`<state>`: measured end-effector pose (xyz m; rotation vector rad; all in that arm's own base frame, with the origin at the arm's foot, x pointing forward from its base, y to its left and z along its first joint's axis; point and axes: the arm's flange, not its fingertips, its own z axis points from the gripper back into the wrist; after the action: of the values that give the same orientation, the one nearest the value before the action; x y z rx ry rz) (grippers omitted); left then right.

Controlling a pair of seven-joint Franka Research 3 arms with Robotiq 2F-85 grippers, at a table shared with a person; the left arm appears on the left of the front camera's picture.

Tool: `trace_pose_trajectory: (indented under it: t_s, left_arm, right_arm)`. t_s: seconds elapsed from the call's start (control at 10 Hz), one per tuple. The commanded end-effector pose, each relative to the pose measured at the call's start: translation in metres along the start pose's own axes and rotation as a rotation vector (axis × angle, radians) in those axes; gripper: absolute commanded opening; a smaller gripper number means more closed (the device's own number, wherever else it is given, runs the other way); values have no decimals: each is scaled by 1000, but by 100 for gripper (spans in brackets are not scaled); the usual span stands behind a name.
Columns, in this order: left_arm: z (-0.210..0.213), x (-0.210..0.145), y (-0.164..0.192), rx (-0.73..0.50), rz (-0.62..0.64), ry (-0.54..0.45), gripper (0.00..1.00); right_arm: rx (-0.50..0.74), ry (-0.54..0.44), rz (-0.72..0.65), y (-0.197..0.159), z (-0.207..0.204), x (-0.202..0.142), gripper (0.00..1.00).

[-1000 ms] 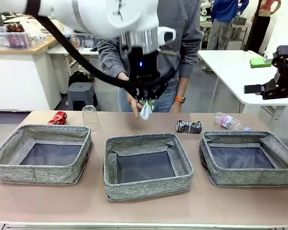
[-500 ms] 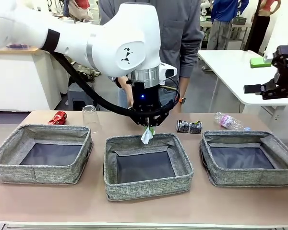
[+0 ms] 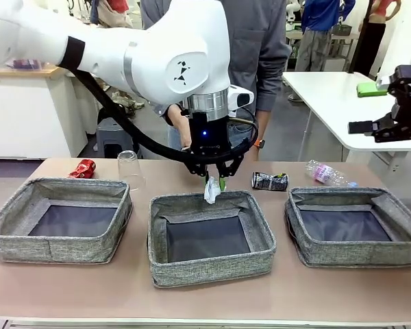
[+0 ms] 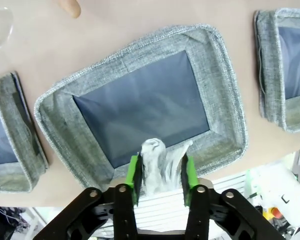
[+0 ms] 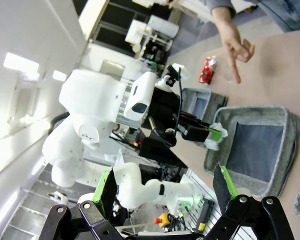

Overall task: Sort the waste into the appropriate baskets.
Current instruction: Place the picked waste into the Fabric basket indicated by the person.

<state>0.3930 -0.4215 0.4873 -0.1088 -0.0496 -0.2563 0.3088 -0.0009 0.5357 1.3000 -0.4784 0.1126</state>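
Note:
A crumpled white tissue hangs between the green pads of my left gripper. The jaws stand parted and the tissue sits loosely in the gap. It hovers above the inside of the middle basket. The left basket and right basket hold nothing. On the table behind them lie a crushed red can, an upturned clear cup, a dark crushed can and a clear bottle. My right gripper is raised at the far right, open and holding nothing.
A person stands at the far side, one hand pointing down at the table beside the cup. A white table stands behind at the right. Bare tabletop runs in front of the baskets.
My left arm carried the tissue down over the middle basket's inside. Its jaws have spread apart in the last half second; the tissue still hangs between them.

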Motion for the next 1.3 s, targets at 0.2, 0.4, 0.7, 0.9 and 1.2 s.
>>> trace_pose_trajectory:
  t_s: [0.2,0.4,0.7,0.9,1.2]
  left_arm:
    - [4,0,0,-12,-1,20,100]
    - [4,1,0,-19,1,22,100]
    - [22,5,14,-108,-31,41,100]
    - [65,1,53,-204,-26,41,100]
    - [120,-29,133,-460,42,-129,100]
  right_arm:
    - [22,-12,23,0,-2,3,100]
    - [22,-12,23,0,-2,3,100]
    - [22,-12,23,0,-2,3,100]
    - [22,-12,23,0,-2,3,100]
    - [22,-12,23,0,-2,3,100]
